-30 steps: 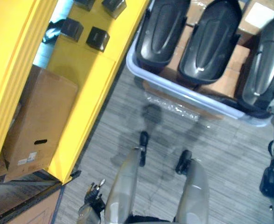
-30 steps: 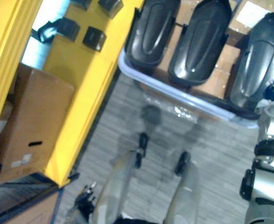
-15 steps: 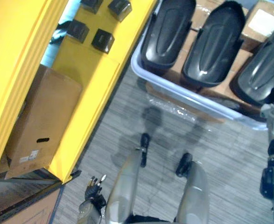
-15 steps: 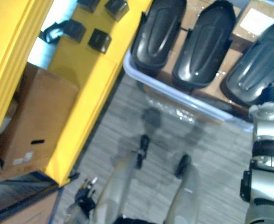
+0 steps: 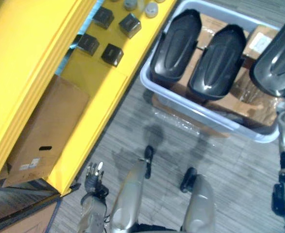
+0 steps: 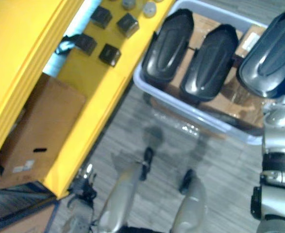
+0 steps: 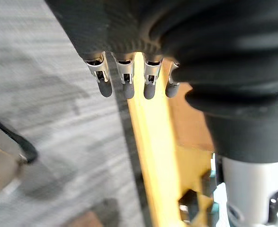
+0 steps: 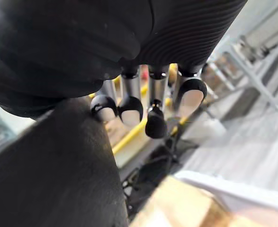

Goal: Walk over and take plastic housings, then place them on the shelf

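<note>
Left eye view: flat yellow shelf [image 5: 93, 82] beside a pale plastic bin [image 5: 205, 109] cradling two glossy, rounded black housings [image 5: 174, 46]; my right fingers [image 8: 129, 106] curl round a third housing [image 5: 278, 60] lifted above it; left fingers [image 7: 125, 82] hang straight, empty.

Cardboard box [image 5: 40, 131] with slot handle, just left of the left hand [image 5: 93, 175]. Grey carpet floor [image 5: 132, 124] ahead of it. Small black blocks [image 5: 112, 53] and round grey caps [image 5: 151, 8] farther ahead. Pale bin [image 5: 210, 115] ahead-right.

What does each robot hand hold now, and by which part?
Right robot hand: a black housing, by its near end. Left robot hand: nothing.
</note>
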Motion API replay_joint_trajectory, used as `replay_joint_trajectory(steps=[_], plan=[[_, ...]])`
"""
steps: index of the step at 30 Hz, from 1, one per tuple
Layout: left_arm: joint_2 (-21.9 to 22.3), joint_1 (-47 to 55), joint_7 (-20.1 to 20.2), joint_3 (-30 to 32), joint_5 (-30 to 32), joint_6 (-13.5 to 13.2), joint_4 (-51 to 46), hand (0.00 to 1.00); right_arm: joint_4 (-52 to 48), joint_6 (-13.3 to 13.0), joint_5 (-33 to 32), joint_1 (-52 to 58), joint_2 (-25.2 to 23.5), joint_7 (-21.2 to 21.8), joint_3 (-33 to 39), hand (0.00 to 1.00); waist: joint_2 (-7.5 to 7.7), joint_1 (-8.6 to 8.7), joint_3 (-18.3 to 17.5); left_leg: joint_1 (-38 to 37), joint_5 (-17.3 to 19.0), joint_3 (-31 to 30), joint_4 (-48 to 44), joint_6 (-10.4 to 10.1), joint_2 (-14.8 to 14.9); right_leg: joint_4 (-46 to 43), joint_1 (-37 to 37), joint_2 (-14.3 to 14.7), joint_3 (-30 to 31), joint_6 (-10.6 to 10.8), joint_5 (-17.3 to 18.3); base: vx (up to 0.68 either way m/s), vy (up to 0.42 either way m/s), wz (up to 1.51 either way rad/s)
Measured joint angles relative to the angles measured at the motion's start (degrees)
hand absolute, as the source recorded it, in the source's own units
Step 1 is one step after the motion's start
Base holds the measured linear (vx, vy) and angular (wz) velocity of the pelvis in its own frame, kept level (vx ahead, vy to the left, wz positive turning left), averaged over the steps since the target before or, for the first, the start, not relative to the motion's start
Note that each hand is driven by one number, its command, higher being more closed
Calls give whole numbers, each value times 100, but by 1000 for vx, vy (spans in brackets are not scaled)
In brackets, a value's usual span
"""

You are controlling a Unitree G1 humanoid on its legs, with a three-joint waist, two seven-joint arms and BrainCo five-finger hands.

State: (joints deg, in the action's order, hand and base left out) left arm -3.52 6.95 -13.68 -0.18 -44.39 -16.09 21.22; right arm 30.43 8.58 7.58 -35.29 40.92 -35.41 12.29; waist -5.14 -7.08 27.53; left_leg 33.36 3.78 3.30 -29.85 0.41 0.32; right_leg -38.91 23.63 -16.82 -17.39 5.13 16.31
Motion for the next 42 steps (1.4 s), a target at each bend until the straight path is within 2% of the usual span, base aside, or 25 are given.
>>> replay_joint_trajectory(steps=[3, 4, 7, 9, 11, 12, 13, 16, 20, 22, 25, 27, 32, 36, 42], plan=[[-4, 114, -344, 13, 163, -278, -582, 0, -201, -2, 129, 164, -158, -119, -2, 100, 100, -10, -21, -319, -12, -13, 223, -7, 0, 335, -391, 65, -94, 27, -78, 82, -17, 4], [-27, 178, -465, 14, 456, -379, -1000, 0, -299, -7, 238, 271, -159, -205, 1, 100, 125, -7, -10, -461, -40, -40, 354, -19, -1, 521, -573, 99, -162, 33, -125, 103, -6, 10], [-171, 228, -904, 5, 1397, -427, -1910, 0, -315, -96, 435, 515, -208, -245, 6, 100, 212, 8, -27, -840, -135, -130, 676, -55, -12, 996, -1048, 211, -297, 53, -279, 81, -10, 11], [-327, 244, -1030, 10, 1860, -369, -2386, 0, -314, -103, 522, 628, -308, -246, 6, 100, 295, 21, -40, -1089, -197, -153, 866, -87, -12, 1283, -1338, 298, -326, 61, -358, 116, -30, 7], [-457, 283, -918, -9, 2145, -203, -2774, 0, -306, -103, 647, 768, -315, -248, 4, 100, 330, 78, -69, -1261, -261, -239, 1054, -112, -16, 1599, -1606, 399, -438, 67, -476, 106, -37, 16], [-560, 353, -647, -2, 2318, -9, -3012, 0, -290, -103, 694, 838, -342, -248, 3, 100, 377, 162, -117, -1352, -312, -303, 1211, -129, -33, 1830, -1769, 435, -521, 73, -540, 79, -20, 18], [-588, 375, -523, -12, 2357, 61, -3064, 0, -281, -102, 736, 869, -355, -248, 2, 100, 407, 173, -160, -1370, -325, -301, 1260, -135, -34, 1900, -1789, 466, -526, 71, -565, 91, -23, 12], [-751, 391, 209, -168, 2525, 470, -3133, 0, -278, -102, 948, 1029, -373, -236, -7, 100, 451, 182, -244, -1576, -337, -288, 1352, -136, -33, 2215, -2082, 540, -529, 87, -664, 73, -27, -2], [-944, 262, 721, -542, 2775, 664, -3185, 0, -280, -146, 1099, 1036, -376, -215, -77, 100, 458, 206, -398, -1654, -337, -266, 1375, -137, 10, 2404, -2198, 615, -494, 47, -738, 31, -22, -6], [-1016, 19, 915, -735, 2971, 843, -3190, 0, -324, -313, 1221, 1037, -384, -196, -272, 100, 458, 290, -419, -1810, -339, -219, 1420, -140, 51, 2502, -2336, 665, -418, 22, -808, -11, -14, -15], [-1096, -330, 992, -867, 2967, 1042, -3167, 0, -517, -476, 1416, 1047, -396, -191, -476, 100, 469, 338, -458, -1908, -338, -81, 1485, -141, 118, 2609, -2355, 728, -250, -1, -875, -39, -2, -30], [-1246, -815, 996, -991, 2906, 1224, -2918, 0, -684, -604, 1585, 1055, -500, -190, -604, 100, 475, 458, -496, -1943, -336, -20, 1558, -144, 179, 2667, -2332, 790, -154, -32, -938, -81, 6, -23], [-1231, -1727, 960, -1025, 2594, 1519, -2063, 0, -786, -752, 1752, 1045, -656, -170, -901, 100, 478, 490, -499, -2068, -342, 208, 1562, -151, 283, 2662, -2275, 849, 147, -38, -1051, -81, 22, -28], [-1224, -2514, 780, -1253, 2343, 1652, -1357, 0, -785, -914, 1930, 971, -842, -88, -1077, 100, 483, 536, -499, -2137, -401, 294, 1638, -145, 325, 2667, -2250, 884, 271, -55, -1120, -77, 16, -15], [-1188, -3247, 417, -1361, 1884, 1832, -429, 0, -931, -1495, 2321, 661, -1088, -83, -1420, 100, 517, 640, -481, -2128, -456, 419, 1673, -157, 399, 2673, -2130, 950, 440, -76, -1213, -52, 9, -14]])
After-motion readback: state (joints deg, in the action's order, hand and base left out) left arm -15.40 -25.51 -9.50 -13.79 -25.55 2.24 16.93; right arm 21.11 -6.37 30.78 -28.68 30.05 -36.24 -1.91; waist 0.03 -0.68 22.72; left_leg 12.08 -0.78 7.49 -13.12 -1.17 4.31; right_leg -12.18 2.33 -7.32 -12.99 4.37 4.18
